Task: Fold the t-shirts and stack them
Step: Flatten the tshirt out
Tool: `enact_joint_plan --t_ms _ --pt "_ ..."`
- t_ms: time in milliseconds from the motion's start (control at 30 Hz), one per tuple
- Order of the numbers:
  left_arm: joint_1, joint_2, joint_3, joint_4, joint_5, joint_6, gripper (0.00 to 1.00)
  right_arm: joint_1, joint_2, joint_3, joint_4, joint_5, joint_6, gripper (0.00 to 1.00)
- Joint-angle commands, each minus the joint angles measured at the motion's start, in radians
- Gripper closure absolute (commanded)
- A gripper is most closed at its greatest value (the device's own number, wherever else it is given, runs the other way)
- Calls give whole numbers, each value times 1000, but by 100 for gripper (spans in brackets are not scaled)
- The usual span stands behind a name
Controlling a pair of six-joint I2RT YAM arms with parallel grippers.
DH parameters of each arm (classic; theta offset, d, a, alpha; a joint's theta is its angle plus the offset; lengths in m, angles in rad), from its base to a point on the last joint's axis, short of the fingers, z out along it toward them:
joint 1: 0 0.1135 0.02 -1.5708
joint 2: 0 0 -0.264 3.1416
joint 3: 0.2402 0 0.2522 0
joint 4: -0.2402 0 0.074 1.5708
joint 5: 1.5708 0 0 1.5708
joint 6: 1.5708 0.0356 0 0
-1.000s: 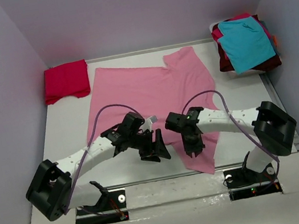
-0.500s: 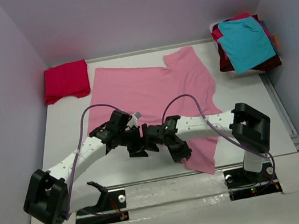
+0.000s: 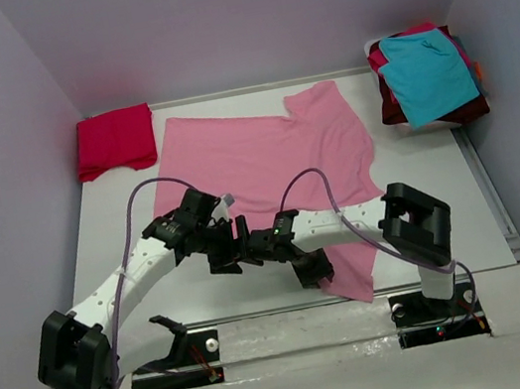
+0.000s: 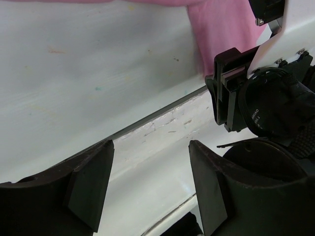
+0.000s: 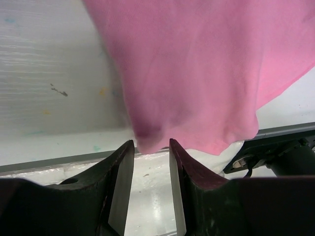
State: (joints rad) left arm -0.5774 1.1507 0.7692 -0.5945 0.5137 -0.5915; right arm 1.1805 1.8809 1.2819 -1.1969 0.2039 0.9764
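Observation:
The light pink t-shirt (image 3: 262, 149) lies spread flat across the middle of the table, with one lower corner near the front edge. My right gripper (image 3: 312, 270) is low over its near hem. In the right wrist view the jaws (image 5: 150, 143) stand a little apart, and a pink fold (image 5: 206, 69) ends right at the fingertips, unpinched. My left gripper (image 3: 229, 256) hovers just left of the hem over bare table. Its jaws (image 4: 151, 143) are wide open and hold nothing. A folded crimson t-shirt (image 3: 114, 139) sits at the back left.
At the back right is a pile of t-shirts with a teal one (image 3: 428, 74) on top and a maroon one (image 3: 392, 111) beneath. The table's front edge (image 4: 147, 128) runs just ahead of both grippers. The two wrists are very close together.
Both arms have swung left along the near hem. The right jaws have opened wider and the pink cloth has slipped to their tips. The left gripper stays wide open.

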Motion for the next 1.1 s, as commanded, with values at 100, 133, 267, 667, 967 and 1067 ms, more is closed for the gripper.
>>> enact_joint_plan --t_ms 100,133,267,667,967,1067 --pt "50 -57 113 65 -9 -22 26 85 89 22 -93 35 25 59" --pt "50 -57 116 62 -7 -21 26 85 90 30 -92 34 22 59" --pt "60 -58 116 55 -3 -11 26 94 99 33 -92 32 19 59" --pt "79 -46 140 36 3 7 26 94 101 -64 -119 34 71 82" --pt "79 -13 140 39 22 25 26 94 41 -1 -188 77 108 93" --pt "79 0 137 50 26 25 26 94 38 31 -220 103 119 93"
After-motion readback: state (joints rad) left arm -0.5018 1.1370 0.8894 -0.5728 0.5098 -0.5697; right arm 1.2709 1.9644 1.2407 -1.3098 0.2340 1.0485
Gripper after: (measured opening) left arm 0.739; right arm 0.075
